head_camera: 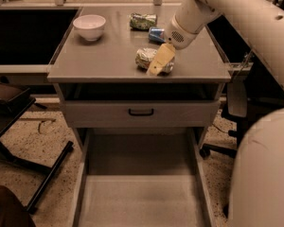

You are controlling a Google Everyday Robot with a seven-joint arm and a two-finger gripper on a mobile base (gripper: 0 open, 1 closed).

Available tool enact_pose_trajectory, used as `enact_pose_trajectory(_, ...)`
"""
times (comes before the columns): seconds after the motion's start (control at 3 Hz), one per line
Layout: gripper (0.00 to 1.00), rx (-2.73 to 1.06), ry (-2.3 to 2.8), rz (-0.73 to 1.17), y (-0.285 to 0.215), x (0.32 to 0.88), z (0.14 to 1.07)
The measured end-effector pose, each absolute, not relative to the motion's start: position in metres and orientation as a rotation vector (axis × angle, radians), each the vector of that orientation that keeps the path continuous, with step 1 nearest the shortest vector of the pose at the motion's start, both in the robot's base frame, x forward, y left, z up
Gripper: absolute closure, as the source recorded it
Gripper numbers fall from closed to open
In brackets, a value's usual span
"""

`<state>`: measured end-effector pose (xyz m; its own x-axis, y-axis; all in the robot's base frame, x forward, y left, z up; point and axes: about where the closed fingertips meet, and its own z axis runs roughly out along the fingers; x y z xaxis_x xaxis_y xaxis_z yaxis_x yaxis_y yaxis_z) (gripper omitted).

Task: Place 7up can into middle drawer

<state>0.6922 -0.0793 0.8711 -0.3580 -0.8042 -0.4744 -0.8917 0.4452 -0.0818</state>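
Note:
The 7up can [146, 58] lies on its side near the front edge of the grey tabletop [94, 56], pale green and white. My gripper [160, 60] hangs from the white arm coming in from the upper right. It is directly over the right half of the can and covers that end. The middle drawer [139, 197] is pulled out at the bottom of the view, wide and shallow, with a flat pale floor and nothing in it.
A darker green can [143, 21] and a blue can [156, 33] lie at the back of the tabletop, and a white bowl [89, 26] stands at the back left. A shut drawer front with a black handle [141, 112] sits under the top. Office chair legs stand left and right.

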Motion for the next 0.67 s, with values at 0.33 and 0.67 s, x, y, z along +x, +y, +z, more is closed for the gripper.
enact_pose_trajectory(0.33,0.00,-1.419,2.311,0.185,-0.071,0.727,0.871)
enact_pose_trajectory(0.67,0.00,-1.388,2.383,0.125,-0.075,0.751,0.862)
